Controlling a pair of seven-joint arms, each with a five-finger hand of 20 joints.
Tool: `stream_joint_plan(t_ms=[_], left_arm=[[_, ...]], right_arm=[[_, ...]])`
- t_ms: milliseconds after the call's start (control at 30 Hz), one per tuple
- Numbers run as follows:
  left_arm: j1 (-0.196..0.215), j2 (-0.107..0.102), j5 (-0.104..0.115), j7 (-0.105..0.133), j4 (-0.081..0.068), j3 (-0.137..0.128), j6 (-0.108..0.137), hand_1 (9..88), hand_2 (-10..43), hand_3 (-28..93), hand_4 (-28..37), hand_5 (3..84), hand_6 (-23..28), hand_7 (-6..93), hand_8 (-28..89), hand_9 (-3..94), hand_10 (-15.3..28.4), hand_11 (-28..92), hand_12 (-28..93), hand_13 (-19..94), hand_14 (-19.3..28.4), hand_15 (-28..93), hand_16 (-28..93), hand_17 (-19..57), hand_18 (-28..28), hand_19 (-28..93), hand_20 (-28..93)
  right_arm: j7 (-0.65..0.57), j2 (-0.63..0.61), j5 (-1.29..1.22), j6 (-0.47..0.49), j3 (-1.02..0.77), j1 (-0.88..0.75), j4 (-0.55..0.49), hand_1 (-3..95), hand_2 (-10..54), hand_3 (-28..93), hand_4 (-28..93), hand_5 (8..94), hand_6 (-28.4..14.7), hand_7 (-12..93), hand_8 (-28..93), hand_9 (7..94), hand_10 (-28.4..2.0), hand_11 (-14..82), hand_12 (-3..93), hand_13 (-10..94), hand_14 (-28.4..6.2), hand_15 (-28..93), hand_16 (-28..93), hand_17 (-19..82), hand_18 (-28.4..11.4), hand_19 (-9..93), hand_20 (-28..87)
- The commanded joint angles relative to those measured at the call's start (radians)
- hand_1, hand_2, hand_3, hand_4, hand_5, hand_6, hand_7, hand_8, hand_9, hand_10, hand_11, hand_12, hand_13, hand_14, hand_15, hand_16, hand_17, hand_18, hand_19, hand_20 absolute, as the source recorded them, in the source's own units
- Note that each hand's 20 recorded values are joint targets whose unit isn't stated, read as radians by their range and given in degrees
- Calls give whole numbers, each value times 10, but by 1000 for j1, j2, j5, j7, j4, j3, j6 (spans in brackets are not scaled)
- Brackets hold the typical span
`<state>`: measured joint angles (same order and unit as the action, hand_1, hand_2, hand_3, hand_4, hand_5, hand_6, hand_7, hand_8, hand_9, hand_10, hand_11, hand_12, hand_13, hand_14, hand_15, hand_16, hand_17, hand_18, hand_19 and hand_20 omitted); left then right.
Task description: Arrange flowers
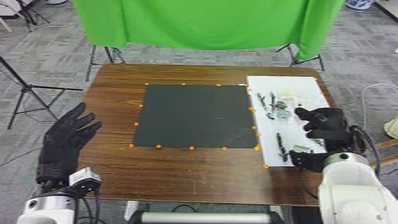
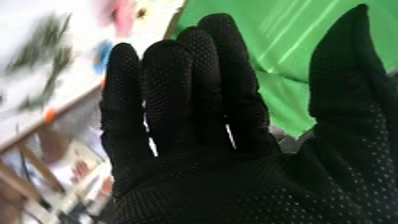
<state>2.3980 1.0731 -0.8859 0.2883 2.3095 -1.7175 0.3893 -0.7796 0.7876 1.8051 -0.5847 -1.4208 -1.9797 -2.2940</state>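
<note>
The brown wooden tabletop [image 1: 178, 175] shows streaked, glossy grain, with a squarish, flat, dark mat [image 1: 195, 115] near its middle. Small orange markers [image 1: 191, 148] dot the mat's rim. Just right of the mat, a smooth white sheet [image 1: 293, 87] runs from near the far-right corner down along the right edge. On it lie thin, dark sprigs [image 1: 282, 142] and a small bluish flower cluster [image 1: 282, 113]; the wrist view shows feathery green stems, a pink piece [image 2: 124, 17] and a blue one [image 2: 104, 52], too blurred to name surely.

The right robot hand [image 1: 327, 125], in dotted black fabric, is at the right edge beside the flowers, fingers straight, thumb spread wide, holding nothing visible. The left robot hand [image 1: 64, 145] is by the left edge, fingers extended and parted. Wood lies between the mat and the left edge, and a broader band between mat and near edge. Smooth green cloth [image 1: 204, 25] hangs beyond the far edge.
</note>
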Motion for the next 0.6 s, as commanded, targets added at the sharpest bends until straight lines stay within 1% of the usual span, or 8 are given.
stream_joint_plan(t_ms=[33, 67, 167, 267, 400, 467, 533, 600], left_arm=[[14, 15, -16, -31, 15, -16, -17, 222, 53, 819, -256, 347, 72, 163, -113, 326, 175, 233, 94, 248, 247, 446, -78, -103, 232, 543, 7], [17, 14, -14, -33, 19, -17, -13, 222, 53, 818, -256, 346, 72, 163, -113, 326, 175, 234, 94, 248, 248, 446, -78, -103, 232, 543, 7], [20, 20, -26, -51, 23, -25, -29, 222, 53, 820, -255, 346, 73, 163, -113, 326, 176, 234, 94, 248, 247, 447, -78, -104, 232, 543, 7], [23, 12, -19, -35, 24, -24, -21, 224, 53, 819, -253, 345, 73, 163, -113, 325, 176, 233, 94, 246, 247, 446, -78, -104, 232, 544, 7], [2, 7, -18, -35, 16, -18, -26, 225, 53, 817, -251, 345, 74, 161, -113, 324, 177, 233, 94, 246, 247, 446, -79, -104, 232, 544, 6], [5, 7, -20, -33, 16, -21, -25, 225, 54, 816, -250, 344, 74, 161, -112, 323, 177, 233, 95, 245, 247, 445, -79, -105, 232, 545, 6], [7, 6, -14, -28, 15, -24, -23, 226, 54, 815, -249, 344, 74, 161, -112, 323, 177, 232, 95, 245, 247, 446, -78, -104, 232, 545, 6], [6, 7, -18, -42, 16, -28, -23, 226, 53, 816, -248, 344, 74, 162, -112, 323, 177, 232, 94, 245, 247, 445, -79, -105, 232, 545, 6]], right_arm=[[-78, -7, 69, 145, 0, -26, -32, 258, -61, 867, -276, 633, -70, 387, -222, 547, -198, 667, 184, 558, -144, 863, 106, 252, -229, 860, 130], [-79, -7, 80, 158, 0, -28, -32, 260, -61, 866, -276, 635, -70, 385, -219, 550, -198, 665, 185, 560, -144, 862, 107, 253, -229, 862, 127], [-124, -21, 174, 208, 16, -28, -40, 261, -59, 862, -276, 638, -70, 386, -214, 555, -199, 663, 188, 566, -145, 860, 110, 255, -230, 865, 121], [-121, -17, 218, 271, 21, -31, -39, 262, -60, 861, -275, 641, -70, 388, -211, 556, -199, 662, 190, 567, -147, 858, 114, 255, -231, 868, 116], [-174, -33, 302, 304, 97, 19, -17, 269, -58, 859, -275, 652, -70, 388, -207, 565, -200, 659, 189, 575, -148, 854, 116, 257, -231, 868, 108], [-188, -28, 322, 328, 111, 27, -15, 272, -58, 858, -274, 659, -68, 390, -205, 574, -199, 659, 189, 580, -149, 852, 117, 261, -231, 866, 103], [-196, -25, 335, 358, 125, 39, -12, 274, -58, 857, -274, 661, -67, 394, -203, 579, -199, 658, 190, 583, -148, 851, 119, 265, -233, 865, 99], [-188, -24, 333, 385, 127, 40, -10, 274, -58, 856, -274, 665, -67, 396, -202, 582, -199, 658, 191, 587, -147, 850, 122, 266, -234, 866, 97]])
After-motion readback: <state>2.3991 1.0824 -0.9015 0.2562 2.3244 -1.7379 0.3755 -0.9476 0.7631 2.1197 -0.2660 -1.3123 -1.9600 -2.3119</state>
